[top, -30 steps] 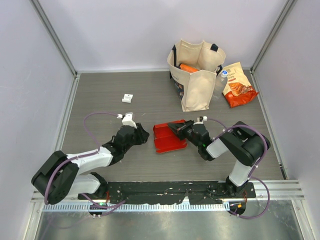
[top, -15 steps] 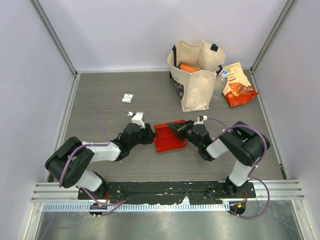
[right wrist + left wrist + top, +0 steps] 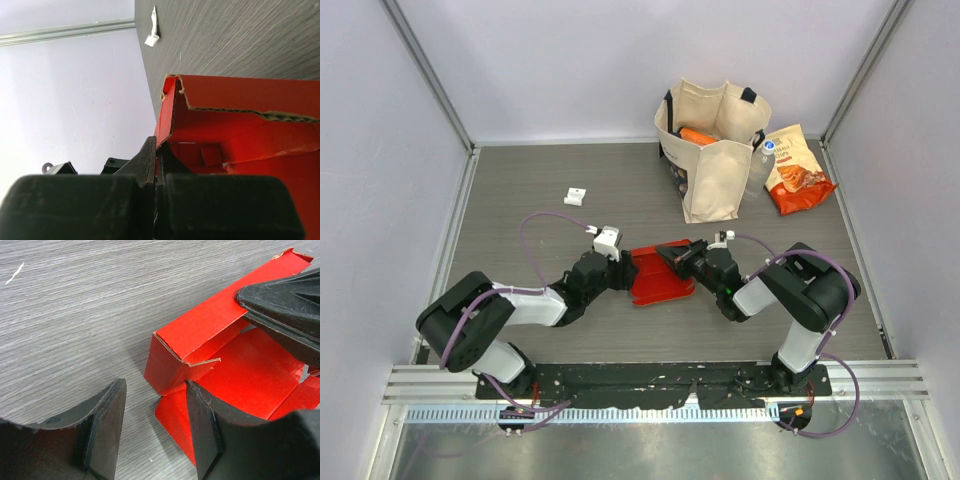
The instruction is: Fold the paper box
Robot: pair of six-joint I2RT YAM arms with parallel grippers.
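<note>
My left arm (image 3: 520,308) and right arm (image 3: 755,295) are white shells between rounded black joints (image 3: 455,340), each trailing a purple cable (image 3: 519,245). A white block (image 3: 607,240) caps my left wrist. My fingers (image 3: 105,430) are matte black wedges; my black base plate (image 3: 650,378) lies at 6 o'clock, flecked white

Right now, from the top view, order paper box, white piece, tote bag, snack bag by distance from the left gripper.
1. paper box, at the left gripper
2. white piece, back left
3. tote bag, back
4. snack bag, back right
</note>
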